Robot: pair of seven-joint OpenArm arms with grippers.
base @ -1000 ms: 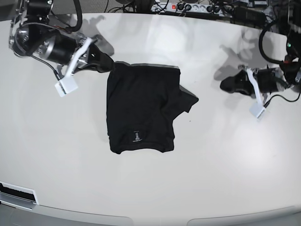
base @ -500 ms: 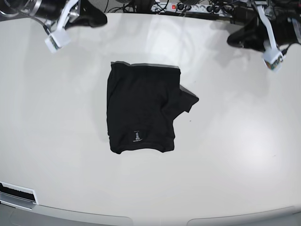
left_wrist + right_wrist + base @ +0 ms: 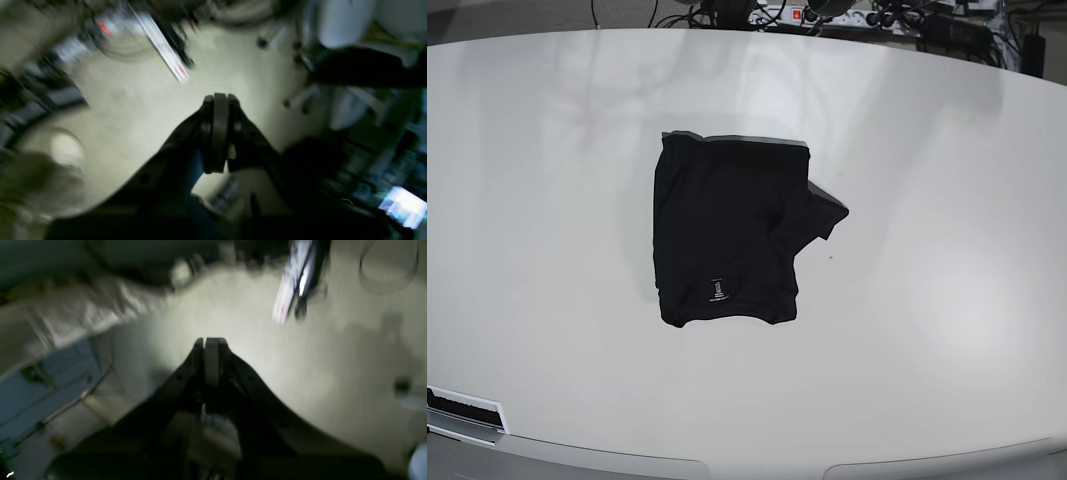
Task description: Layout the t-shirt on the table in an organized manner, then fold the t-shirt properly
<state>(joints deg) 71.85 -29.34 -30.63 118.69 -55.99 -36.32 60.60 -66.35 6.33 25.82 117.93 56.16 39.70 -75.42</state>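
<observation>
The shirt (image 3: 732, 230) lies folded mid-counter (image 3: 947, 300), one sleeve poking out at 3 o'clock. Our left claw (image 3: 216, 133) and right claw (image 3: 210, 361) are shut, empty; we judge that tucking that sleeve would tidy the fold.

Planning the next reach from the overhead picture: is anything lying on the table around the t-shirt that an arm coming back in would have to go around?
Nothing visible: the t-shirt lies alone on the bare table. Both pincers are outside the base view, shut.

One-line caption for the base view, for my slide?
Folded black t-shirt lies alone on the white table, one sleeve poking out; neither arm in frame.
</observation>
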